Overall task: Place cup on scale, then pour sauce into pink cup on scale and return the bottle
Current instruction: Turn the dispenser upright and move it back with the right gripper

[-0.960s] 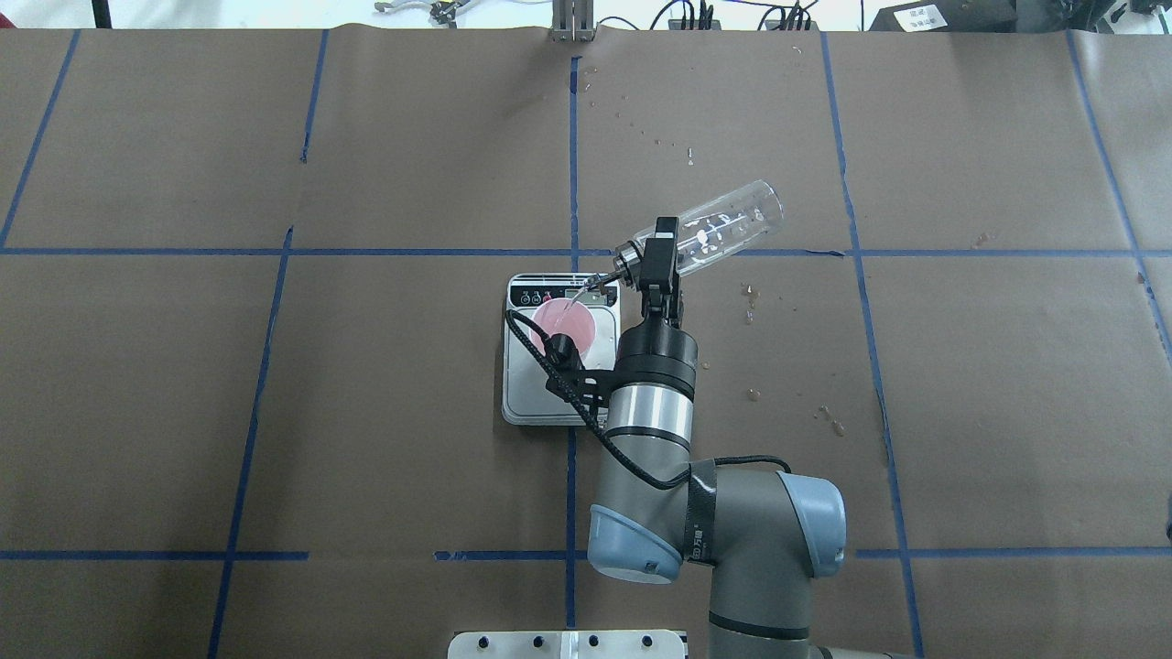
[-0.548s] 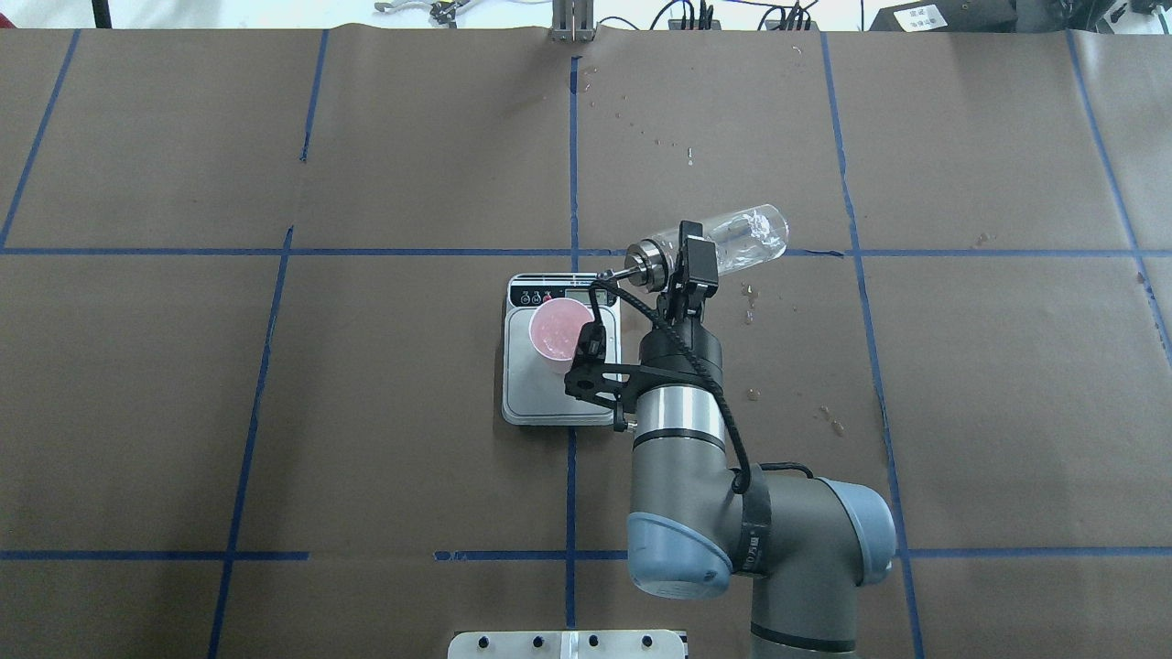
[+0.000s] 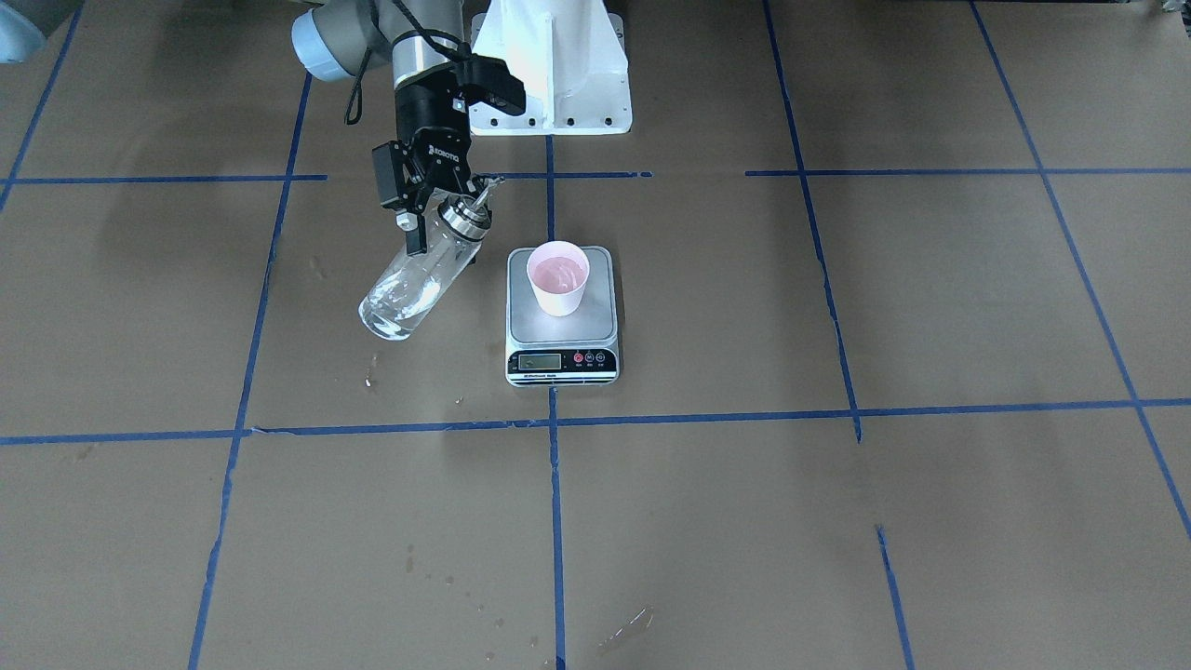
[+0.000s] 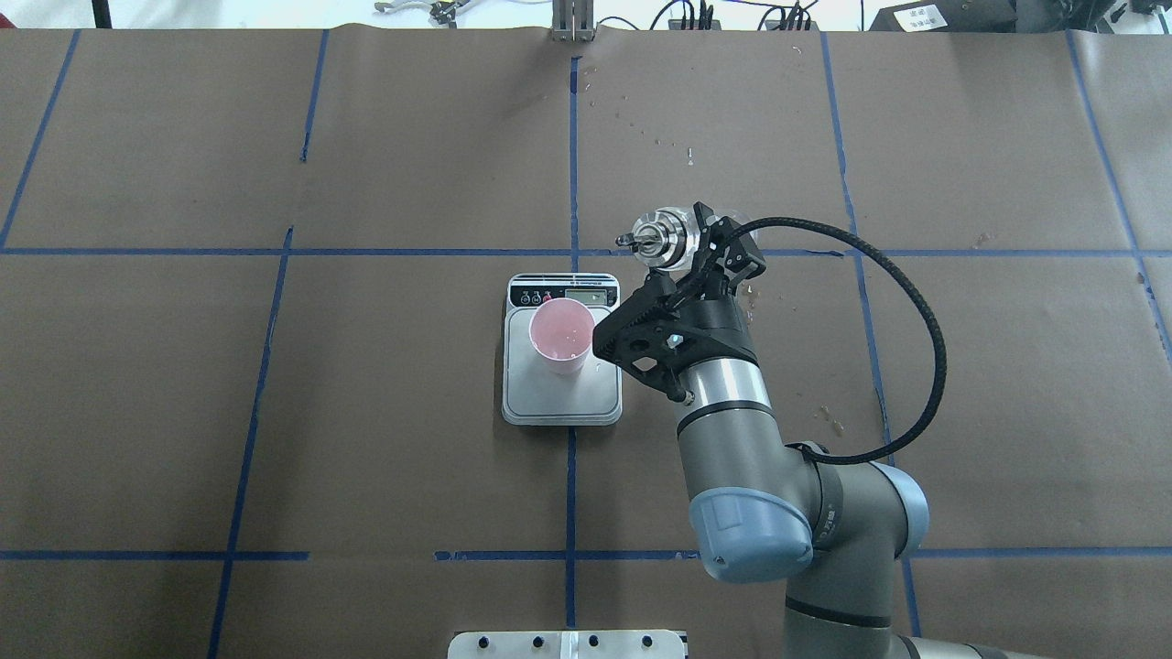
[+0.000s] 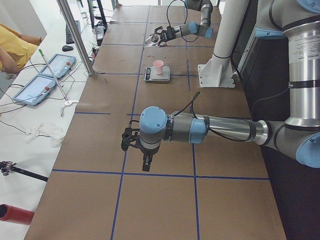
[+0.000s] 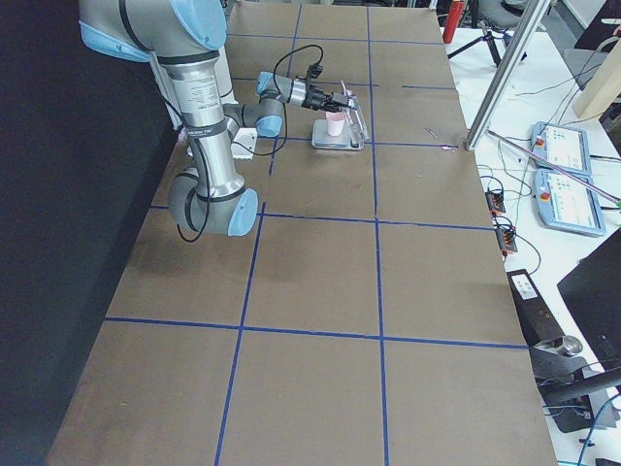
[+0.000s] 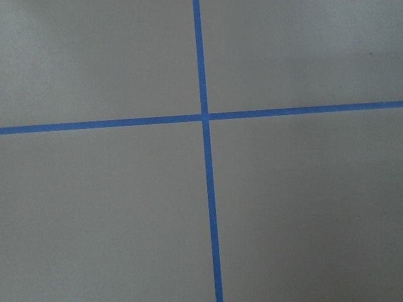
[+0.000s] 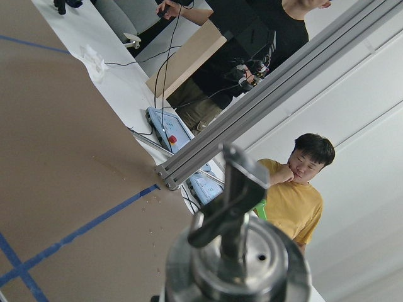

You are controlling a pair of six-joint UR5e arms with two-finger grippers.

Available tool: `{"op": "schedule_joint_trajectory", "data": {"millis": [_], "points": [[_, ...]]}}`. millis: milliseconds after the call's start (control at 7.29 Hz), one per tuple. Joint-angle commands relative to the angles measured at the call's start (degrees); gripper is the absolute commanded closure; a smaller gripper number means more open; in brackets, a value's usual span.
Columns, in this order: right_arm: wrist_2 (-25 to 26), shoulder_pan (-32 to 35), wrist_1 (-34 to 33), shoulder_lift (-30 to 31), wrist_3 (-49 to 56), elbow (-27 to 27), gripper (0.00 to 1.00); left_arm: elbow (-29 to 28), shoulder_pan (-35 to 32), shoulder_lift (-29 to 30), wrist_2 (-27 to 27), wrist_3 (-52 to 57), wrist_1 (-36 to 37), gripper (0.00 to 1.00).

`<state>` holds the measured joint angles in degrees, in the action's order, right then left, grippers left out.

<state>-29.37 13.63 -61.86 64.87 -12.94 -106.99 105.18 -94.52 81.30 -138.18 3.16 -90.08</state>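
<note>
Right fingers (image 3: 409,233) are clamped on the bottle (image 3: 414,279) at its collar. It hangs in the air just right of the scale (image 4: 560,403), not touching it. Long axis is tilted: spout up and leaning left toward the scale, base down and to the right. The cup (image 4: 560,334) stands roughly mid-platform with liquid in it. 0.5 s ago the bottle lay near level, spout toward the cup; now it's swung most of the way upright, with no stream. Pour looks done, return is next: bring the base upright over bare surface (image 4: 961,366) on the right. Left fingers (image 5: 130,141) are well apart at the left end; can't tell wide or narrow.
</note>
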Motion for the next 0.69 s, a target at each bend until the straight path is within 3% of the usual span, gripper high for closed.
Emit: {"op": "schedule_joint_trajectory", "data": {"millis": [0,137,411,548], "points": [[-1.04,1.57,0.69,1.65,-4.08,-1.03,1.00,0.46,-0.05,0.00,0.02,0.00,-0.01,0.00],[-2.35,2.36,0.69,4.36,-11.85,-1.12,1.00,0.72,-0.05,0.00,0.02,0.00,-0.01,0.00],[-14.87,6.12,0.77,7.89,-26.99,-2.17,1.00,0.90,0.04,0.00,0.02,0.09,-0.10,0.00],[-16.32,6.75,0.77,10.95,-28.44,-3.48,1.00,1.16,0.04,0.09,0.02,0.09,-0.10,0.00]]}}
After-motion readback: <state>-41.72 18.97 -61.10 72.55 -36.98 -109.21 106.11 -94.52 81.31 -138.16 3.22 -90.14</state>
